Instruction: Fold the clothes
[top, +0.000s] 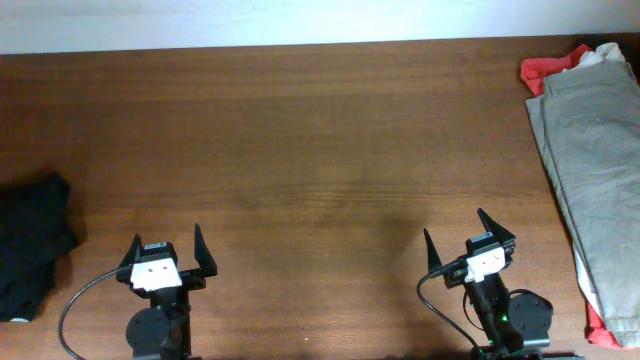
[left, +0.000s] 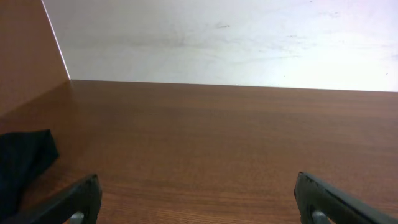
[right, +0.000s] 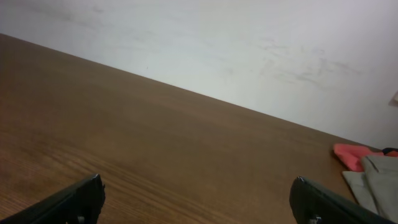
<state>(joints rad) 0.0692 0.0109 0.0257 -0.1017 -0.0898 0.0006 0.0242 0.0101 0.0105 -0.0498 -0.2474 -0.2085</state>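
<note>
Grippers: two, one per arm, both raised at the near edge of the table (top: 320, 130) and touching no cloth.
Left gripper (top: 167, 236): jaws spread wide with nothing between them, pointing toward the far wall (left: 217, 37).
Right gripper (top: 454, 224): jaws equally splayed and empty, angled slightly away from the right-hand pile.
Clothes: four pieces counted, in two groups at opposite ends of the tabletop, well apart.
Black garment (top: 30, 245): one, crumpled in a loose heap at the left edge, near the left arm but apart from it. It also shows at the lower left of the left wrist view.
Khaki trousers (top: 590, 150): one pair, on top of the right-hand pile. They lie fairly flat with soft wrinkles and run from the far right corner toward the near edge.
Red garment (top: 548, 70): one, beneath the khaki, showing at the far end and again at the near end.
White cloth (top: 602, 55): one sliver, bunched at the far end of the pile. What kind of garment it is cannot be told.
</note>
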